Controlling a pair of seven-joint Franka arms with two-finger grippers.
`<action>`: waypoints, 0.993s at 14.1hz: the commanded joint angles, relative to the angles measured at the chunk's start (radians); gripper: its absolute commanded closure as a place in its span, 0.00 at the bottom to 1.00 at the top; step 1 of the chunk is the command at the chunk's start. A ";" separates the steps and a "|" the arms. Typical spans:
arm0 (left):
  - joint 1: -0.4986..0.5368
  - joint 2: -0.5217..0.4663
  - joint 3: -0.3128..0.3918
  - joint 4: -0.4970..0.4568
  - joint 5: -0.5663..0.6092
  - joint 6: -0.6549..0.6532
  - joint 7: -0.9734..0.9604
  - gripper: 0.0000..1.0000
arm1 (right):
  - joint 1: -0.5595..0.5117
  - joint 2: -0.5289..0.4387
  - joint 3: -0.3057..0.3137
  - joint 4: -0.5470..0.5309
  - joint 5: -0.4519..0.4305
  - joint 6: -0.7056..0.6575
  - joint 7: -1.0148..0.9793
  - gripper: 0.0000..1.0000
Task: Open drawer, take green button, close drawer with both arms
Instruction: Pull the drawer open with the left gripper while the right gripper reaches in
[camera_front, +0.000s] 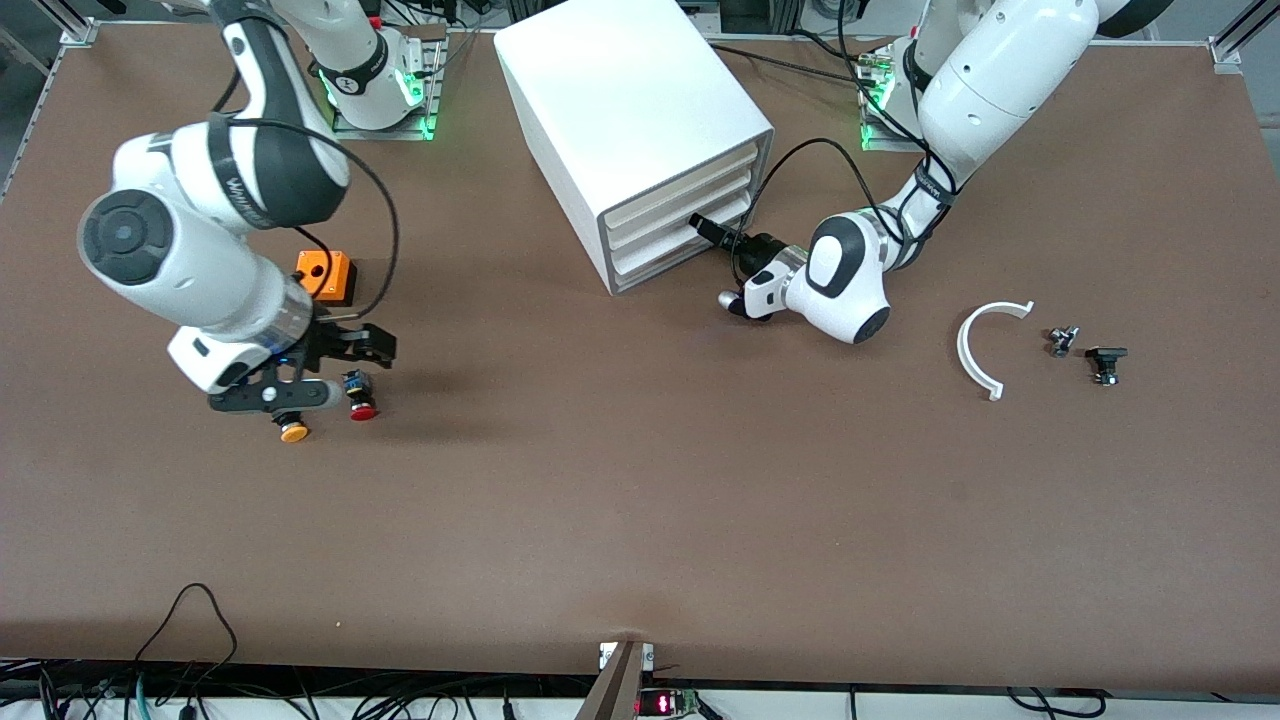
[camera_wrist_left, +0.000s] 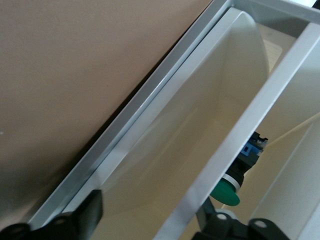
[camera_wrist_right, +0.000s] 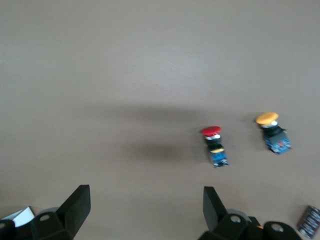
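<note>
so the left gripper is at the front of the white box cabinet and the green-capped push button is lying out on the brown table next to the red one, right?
Not quite. The green-capped push button is inside a white plastic tray drawer of the white box cabinet, as the left wrist view shows. The rest holds: the left gripper is at the cabinet's front.

White cabinet (camera_front: 633, 120), white drawer (camera_wrist_left: 165, 150); button (camera_wrist_left: 235, 177) inside: green cap, black-and-blue body. Table (camera_front: 640, 500) plain brown. Loose buttons: red cap (camera_front: 361, 396), orange cap (camera_front: 293, 431). Orange box (camera_front: 324, 275), black hole on top. White curved strip (camera_front: 980, 345).
</note>
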 joint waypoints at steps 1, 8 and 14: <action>0.014 -0.022 -0.001 -0.010 -0.012 0.019 0.039 1.00 | 0.008 0.009 -0.006 0.008 0.021 0.033 -0.011 0.00; 0.068 -0.029 0.148 0.162 0.019 0.018 0.031 1.00 | 0.106 0.043 -0.006 0.028 0.024 0.120 -0.017 0.00; 0.153 -0.188 0.177 0.177 0.160 0.038 0.039 0.00 | 0.319 0.186 0.021 0.230 0.013 0.137 -0.281 0.00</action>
